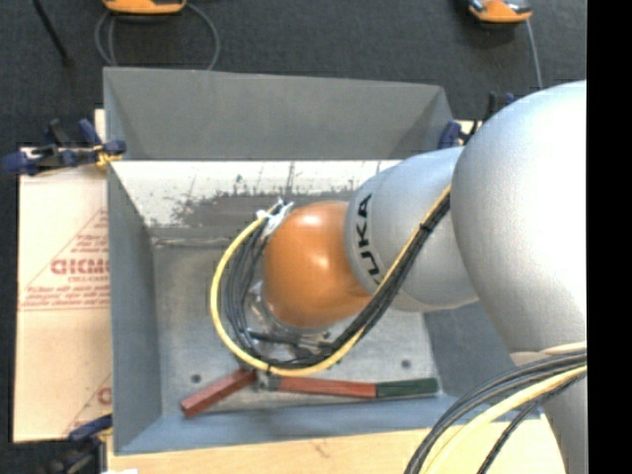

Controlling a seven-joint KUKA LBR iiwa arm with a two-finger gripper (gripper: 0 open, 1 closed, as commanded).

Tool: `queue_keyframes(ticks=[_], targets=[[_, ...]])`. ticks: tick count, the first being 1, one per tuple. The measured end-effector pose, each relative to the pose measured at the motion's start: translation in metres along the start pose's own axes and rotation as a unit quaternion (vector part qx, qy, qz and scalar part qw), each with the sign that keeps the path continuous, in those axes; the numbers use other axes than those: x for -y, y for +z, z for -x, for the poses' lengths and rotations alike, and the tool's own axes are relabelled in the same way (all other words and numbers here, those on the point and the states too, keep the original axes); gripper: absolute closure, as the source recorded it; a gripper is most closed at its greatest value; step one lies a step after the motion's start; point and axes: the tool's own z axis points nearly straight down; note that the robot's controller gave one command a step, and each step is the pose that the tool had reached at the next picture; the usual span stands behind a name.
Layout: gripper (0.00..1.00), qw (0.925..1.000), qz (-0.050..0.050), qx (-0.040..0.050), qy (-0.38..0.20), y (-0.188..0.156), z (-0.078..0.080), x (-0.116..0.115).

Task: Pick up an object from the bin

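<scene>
A long thin tool lies along the front of the bin floor. It has a red shaft, a dark green end at the right and a red-brown arm splaying out to the left. My gripper hangs low over the bin floor just above the tool's left-middle part, mostly hidden under the arm's orange cover and cable loop. I cannot tell whether it touches the tool.
The arm reaches in from the right and covers the middle and right of the bin. Its yellow and black cables loop round the wrist down to the floor near the tool. Bare grey floor shows at the left and front right.
</scene>
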Motion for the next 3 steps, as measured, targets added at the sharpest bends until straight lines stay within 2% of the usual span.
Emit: queue_keyframes(ticks=[3], targets=[[1.0,1.0,0.0,-0.0003,0.003,0.0,0.0,0.0]])
